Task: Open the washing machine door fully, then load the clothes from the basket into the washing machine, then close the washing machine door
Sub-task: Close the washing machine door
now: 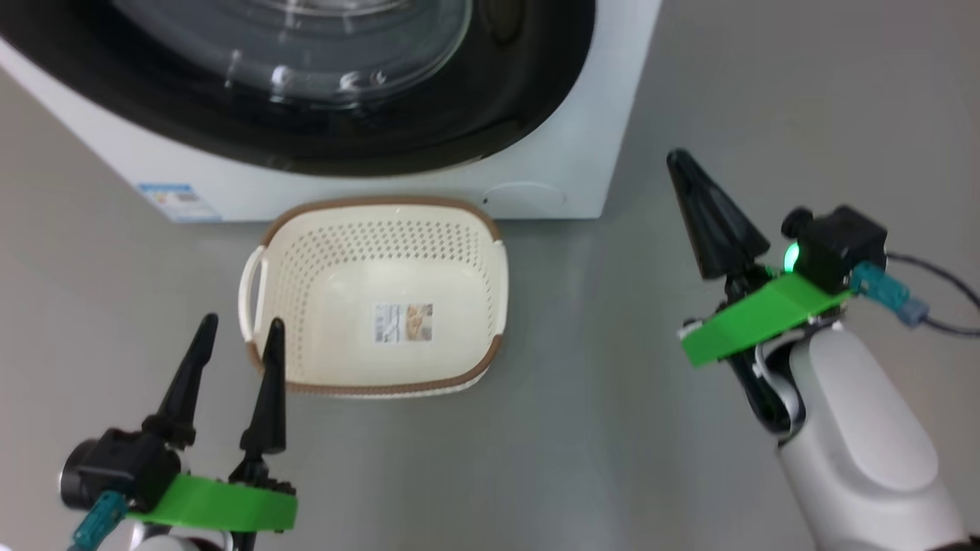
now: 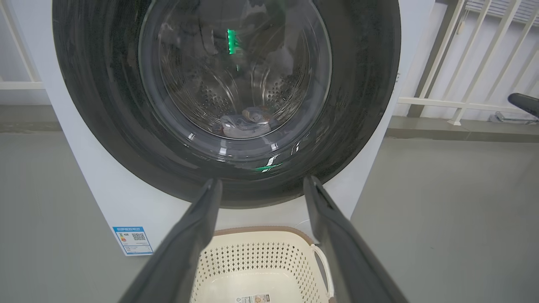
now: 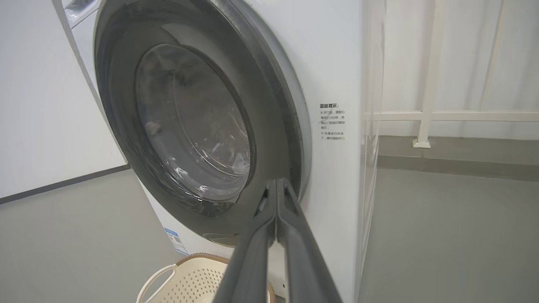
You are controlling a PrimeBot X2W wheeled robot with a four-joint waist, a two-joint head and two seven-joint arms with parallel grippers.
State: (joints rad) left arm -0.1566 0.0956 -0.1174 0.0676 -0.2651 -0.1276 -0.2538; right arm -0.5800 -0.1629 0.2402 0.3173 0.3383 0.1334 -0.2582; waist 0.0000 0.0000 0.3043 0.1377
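The washing machine (image 1: 566, 115) stands white at the top of the head view, and its door (image 1: 498, 99) with the black rim and glass bowl lies shut against the front. Through the glass of the door (image 2: 97, 105), the clothes (image 2: 246, 122) lie as a small pale heap at the bottom of the drum. The cream basket (image 1: 383, 252) sits on the floor in front of the machine with only a sticker inside. My left gripper (image 1: 242, 321) is open at the basket's left edge. My right gripper (image 1: 679, 158) is shut on nothing, right of the machine, pointing at the door (image 3: 193, 126).
Grey floor (image 1: 597, 383) spreads around the basket and to the right of the machine. A blue label (image 2: 132, 240) marks the machine's lower left front. White railing (image 3: 425, 118) runs behind on the right. A cable (image 1: 942, 306) trails from my right wrist.
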